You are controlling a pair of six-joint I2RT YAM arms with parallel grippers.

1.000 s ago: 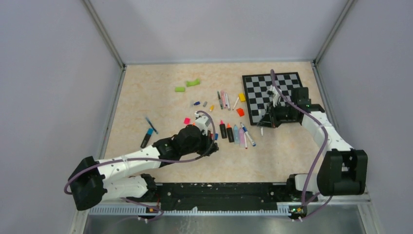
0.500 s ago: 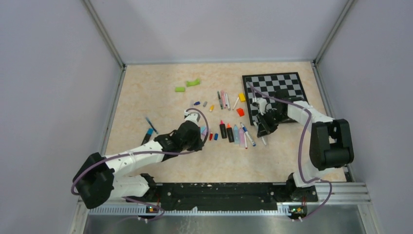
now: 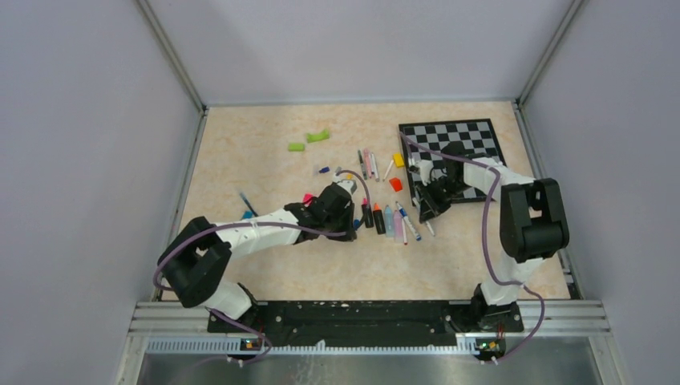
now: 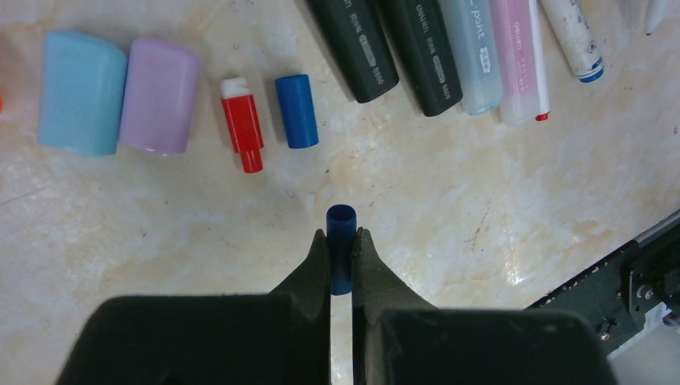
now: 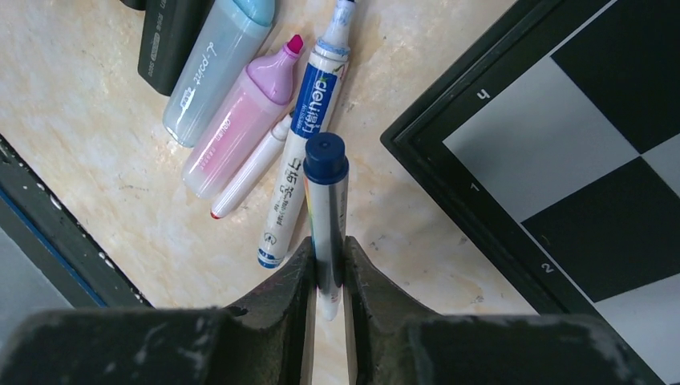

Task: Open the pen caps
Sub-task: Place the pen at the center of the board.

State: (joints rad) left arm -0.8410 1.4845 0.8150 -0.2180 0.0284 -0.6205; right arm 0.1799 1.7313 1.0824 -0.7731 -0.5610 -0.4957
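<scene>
In the left wrist view my left gripper is shut on a small dark blue pen cap, hollow end pointing away, just above the table. Loose pen caps lie beyond it: cyan, purple, red and blue. My right gripper is shut on a thin white pen with a dark blue end, low over the table. Beside it lie a white marker and pink and pale blue highlighters. From above, the left gripper and right gripper flank the row of pens.
A chessboard lies at the right, its dark frame close to the right gripper. Green curved pieces sit at the back, with a yellow block and an orange block near the board. A dark pen lies at the left.
The left gripper has come down over the caps beside the pen row. The right gripper has come down by the board's edge, still gripping its pen.
</scene>
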